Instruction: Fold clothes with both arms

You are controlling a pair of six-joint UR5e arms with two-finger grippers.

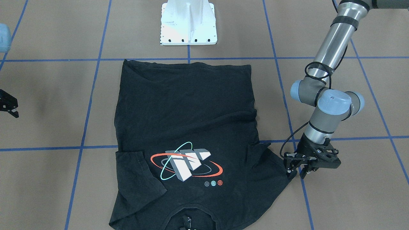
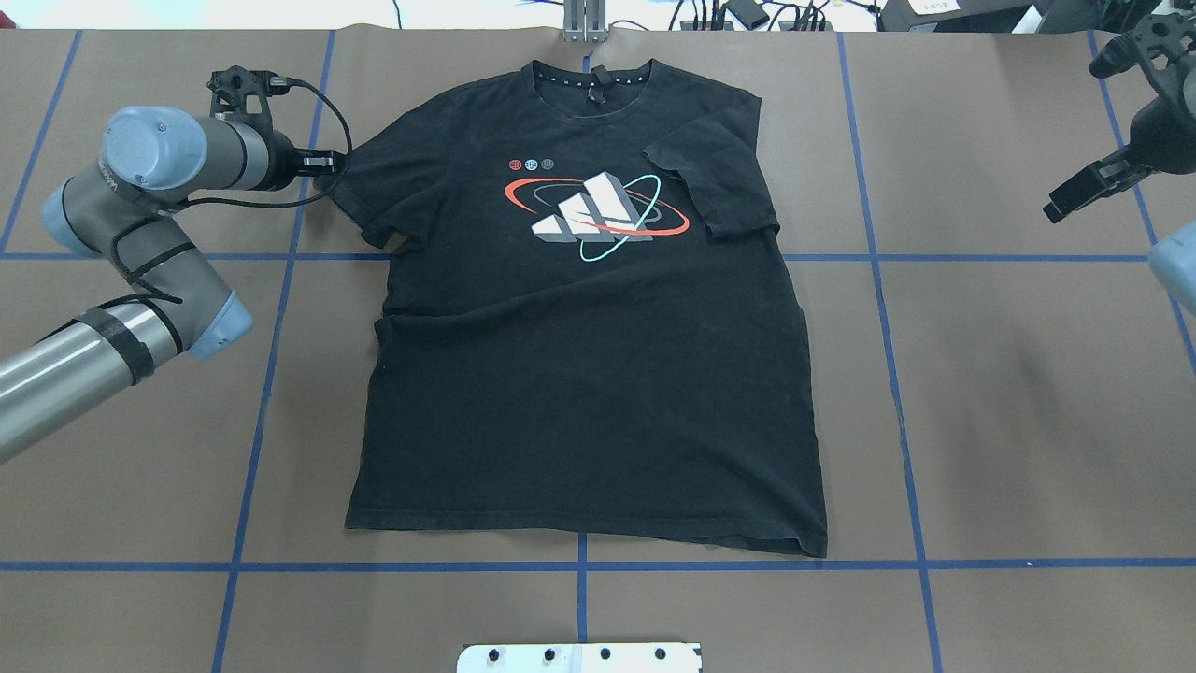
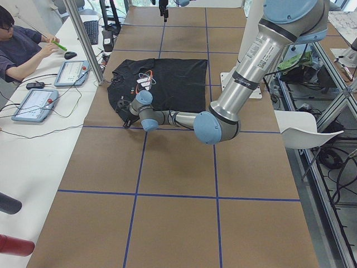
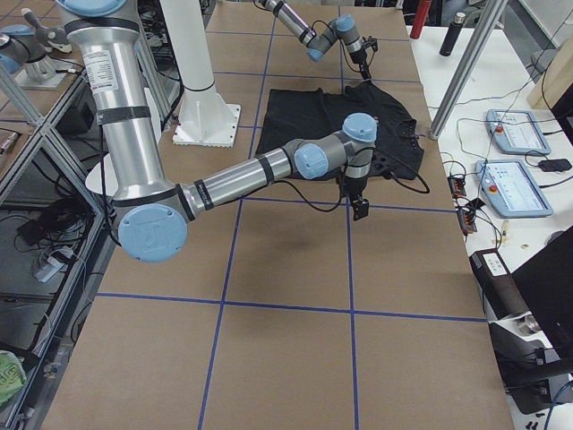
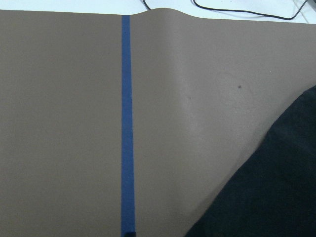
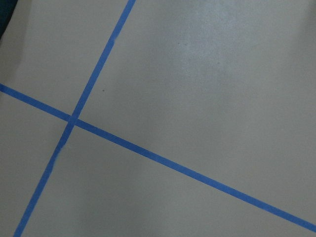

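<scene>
Now the T-shirt (image 2: pixel 579 374) lies spread print-up on the table (image 2: pixel 1009 421). The left gripper (image 1: pixel 295 174), jaws slightly apart, sits at its sleeve tip. The right gripper (image 2: pixel 1060 204) hangs well apart from it, and I cannot tell its jaw state.

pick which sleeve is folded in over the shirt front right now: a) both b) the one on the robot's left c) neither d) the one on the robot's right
d: the sleeve on the robot's right lies doubled over the front of the T-shirt, while the other sleeve is spread out flat with the left gripper at its edge.
</scene>
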